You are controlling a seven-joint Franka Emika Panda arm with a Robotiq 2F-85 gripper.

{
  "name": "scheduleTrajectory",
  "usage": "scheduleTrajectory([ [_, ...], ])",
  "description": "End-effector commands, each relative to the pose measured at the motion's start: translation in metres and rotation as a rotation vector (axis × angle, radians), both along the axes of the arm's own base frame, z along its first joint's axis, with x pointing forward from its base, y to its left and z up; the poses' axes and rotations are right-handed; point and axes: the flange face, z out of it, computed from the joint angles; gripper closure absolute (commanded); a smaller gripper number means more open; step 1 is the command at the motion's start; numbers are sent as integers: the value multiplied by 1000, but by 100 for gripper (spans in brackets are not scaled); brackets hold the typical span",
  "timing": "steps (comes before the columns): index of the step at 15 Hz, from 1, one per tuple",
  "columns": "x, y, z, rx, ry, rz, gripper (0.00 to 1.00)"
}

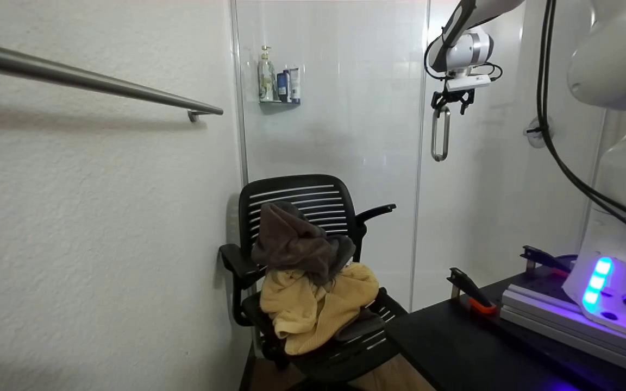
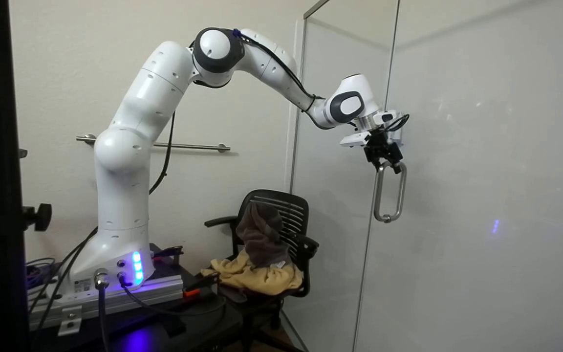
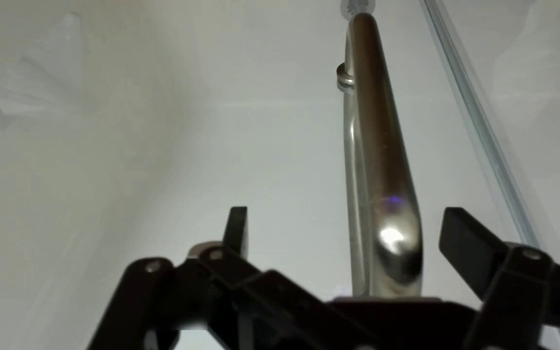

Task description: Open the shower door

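The shower door (image 1: 487, 217) is a tall clear glass panel and appears shut, in line with the glass panel beside it. It also shows in an exterior view (image 2: 457, 274) and the wrist view (image 3: 280, 170). Its chrome loop handle (image 1: 446, 138) hangs vertically near the door's edge and also shows in an exterior view (image 2: 378, 195). My gripper (image 2: 388, 170) is at the handle's top end, pointing down. In the wrist view the gripper (image 3: 345, 216) is open, with the handle (image 3: 382, 146) between its fingers, nearer the right finger. Gaps show on both sides.
A black chair (image 1: 296, 187) with brown and yellow cloths (image 1: 318, 304) stands before the neighbouring glass panel (image 1: 340, 136). The robot stands on a black table (image 1: 432, 342). A metal bar (image 1: 101, 79) is on the wall. Bottles (image 1: 267, 76) sit on a shelf behind the glass.
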Motion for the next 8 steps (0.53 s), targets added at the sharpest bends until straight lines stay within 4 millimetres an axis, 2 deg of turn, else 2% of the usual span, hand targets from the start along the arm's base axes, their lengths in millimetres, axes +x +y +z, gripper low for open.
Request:
scheduleTrajectory([
  [1,0,0,0,-3,3,-2,26],
  [8,-1,4,3,7,-1,-41,76],
])
